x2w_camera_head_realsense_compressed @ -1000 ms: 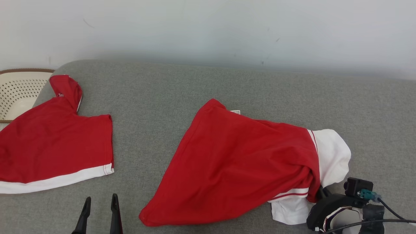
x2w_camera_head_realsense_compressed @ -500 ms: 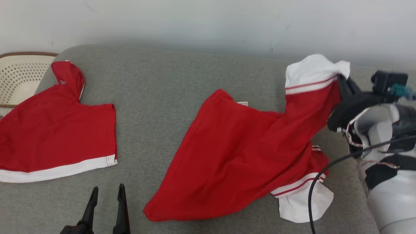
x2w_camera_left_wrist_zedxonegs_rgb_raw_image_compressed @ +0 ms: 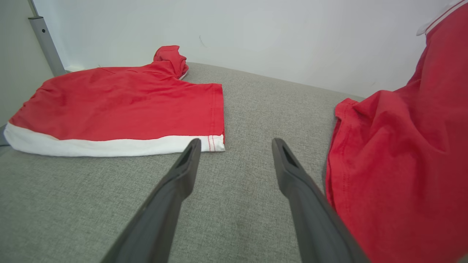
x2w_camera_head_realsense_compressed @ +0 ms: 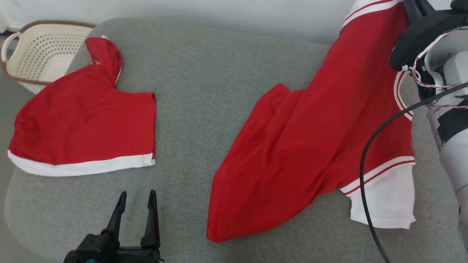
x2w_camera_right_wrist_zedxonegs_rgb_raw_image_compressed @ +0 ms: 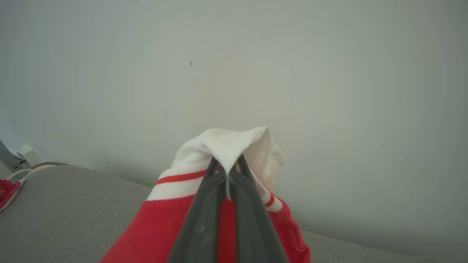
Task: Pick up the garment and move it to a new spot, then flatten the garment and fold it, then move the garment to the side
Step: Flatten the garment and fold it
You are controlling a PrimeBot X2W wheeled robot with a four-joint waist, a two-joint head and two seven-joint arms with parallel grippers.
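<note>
Pointing forward over the near part of the grey cushion [x2w_camera_head_realsense_compressed: 204, 73], the left gripper [x2w_camera_head_realsense_compressed: 137, 193] is spread wide and empty. Beyond it the red garment [x2w_camera_head_realsense_compressed: 310, 146] trails off the cushion up to the right gripper [x2w_camera_right_wrist_zedxonegs_rgb_raw_image_compressed: 226, 166], clamped on its white sleeve end.

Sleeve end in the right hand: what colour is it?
The sleeve end is white with a red stripe, clearest in the right wrist view.

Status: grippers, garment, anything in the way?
Right gripper shut on garment, white edge, held high. Left gripper open, empty. Garment's lower end on cushion. Second red garment left of it, apart.
</note>
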